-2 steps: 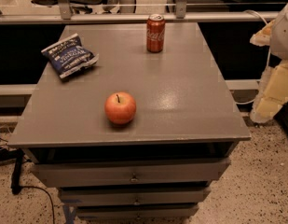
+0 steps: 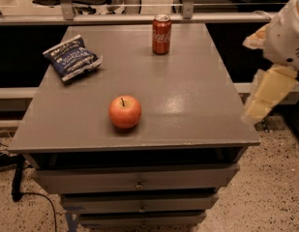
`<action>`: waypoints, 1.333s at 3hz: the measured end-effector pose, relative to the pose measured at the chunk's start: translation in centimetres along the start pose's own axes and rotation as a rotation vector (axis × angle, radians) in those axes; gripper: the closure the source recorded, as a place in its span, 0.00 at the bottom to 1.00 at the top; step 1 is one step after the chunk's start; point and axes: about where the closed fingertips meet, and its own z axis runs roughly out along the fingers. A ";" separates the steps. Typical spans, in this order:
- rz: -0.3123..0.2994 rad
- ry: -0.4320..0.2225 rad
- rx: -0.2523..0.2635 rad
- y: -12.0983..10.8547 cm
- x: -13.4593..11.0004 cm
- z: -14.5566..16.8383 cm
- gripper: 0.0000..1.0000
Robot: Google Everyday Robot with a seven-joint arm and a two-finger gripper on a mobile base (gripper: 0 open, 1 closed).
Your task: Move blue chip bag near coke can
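The blue chip bag lies flat at the far left of the grey cabinet top. The red coke can stands upright at the far edge, near the middle, well to the right of the bag. My gripper hangs off the right side of the cabinet, beyond its right edge and well above the top. It is empty and far from both the bag and the can.
A red-orange apple sits near the front of the top, left of centre. The cabinet has drawers below. A rail and office chairs stand behind. A black cable lies on the floor at left.
My gripper and arm have shifted slightly left, toward the cabinet's right edge. The bag, can and apple have not moved.
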 end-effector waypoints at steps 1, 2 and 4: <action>-0.047 -0.162 -0.008 -2.1 -4.1 3.4 0.00; -0.105 -0.303 -0.006 -4.6 -8.9 5.8 0.00; -0.161 -0.433 -0.002 -6.3 -13.8 7.1 0.00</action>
